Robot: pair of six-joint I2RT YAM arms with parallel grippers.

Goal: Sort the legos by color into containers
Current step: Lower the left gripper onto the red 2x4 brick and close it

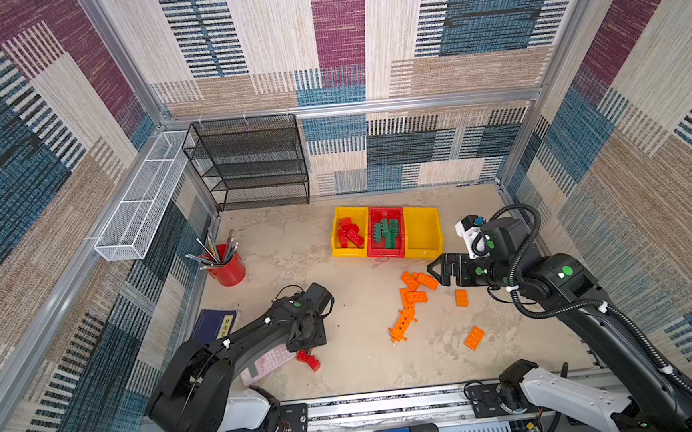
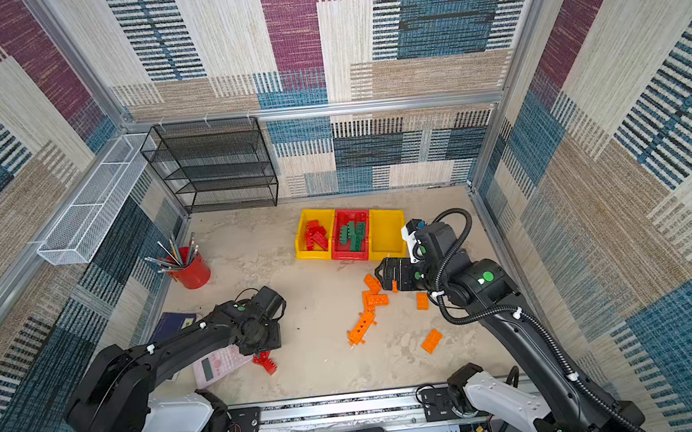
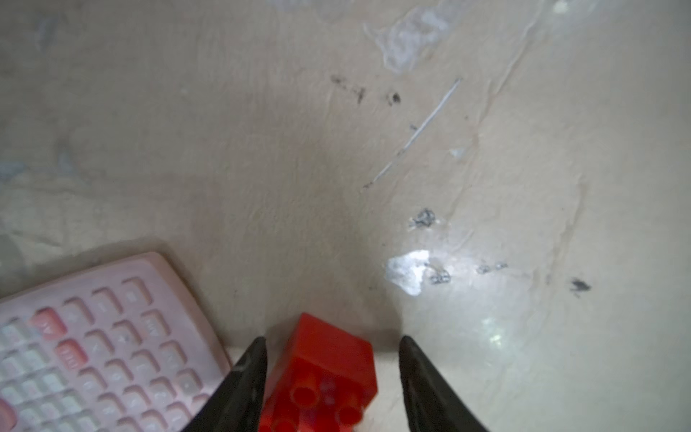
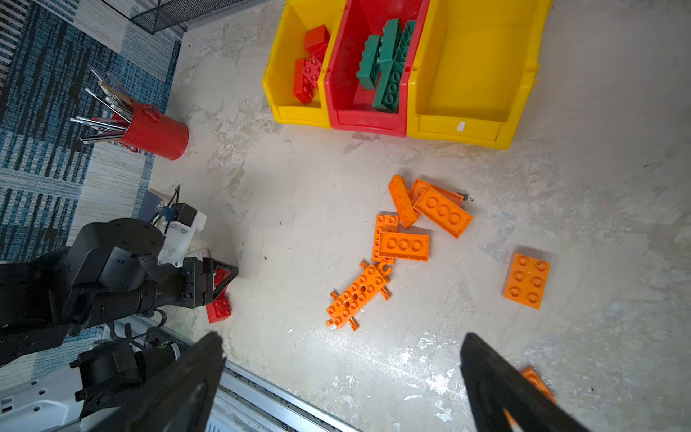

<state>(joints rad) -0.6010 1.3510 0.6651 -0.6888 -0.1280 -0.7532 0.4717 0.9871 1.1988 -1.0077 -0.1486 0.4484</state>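
My left gripper (image 3: 332, 338) stands open astride a red brick (image 3: 329, 374) on the table beside the calculator. One finger is against the brick and a gap shows at the other. A second red brick (image 4: 218, 308) lies just next to it. My right gripper (image 1: 436, 275) hovers wide open and empty above a scatter of orange bricks (image 1: 414, 291) and the long orange beam (image 1: 402, 323). At the back stand three bins. The left yellow bin (image 1: 340, 250) holds red bricks, the red bin (image 1: 386, 254) holds green bricks (image 1: 389, 232), and the right yellow bin (image 1: 422, 232) is empty.
A pink calculator (image 3: 93, 355) lies close to the left gripper, with a dark blue book (image 1: 212, 324) behind it. A red pencil cup (image 1: 227, 267) stands at the left. A black mesh shelf (image 1: 249, 165) and a white wire basket (image 1: 139, 206) line the walls. Two more orange bricks (image 1: 474, 337) lie at the right front.
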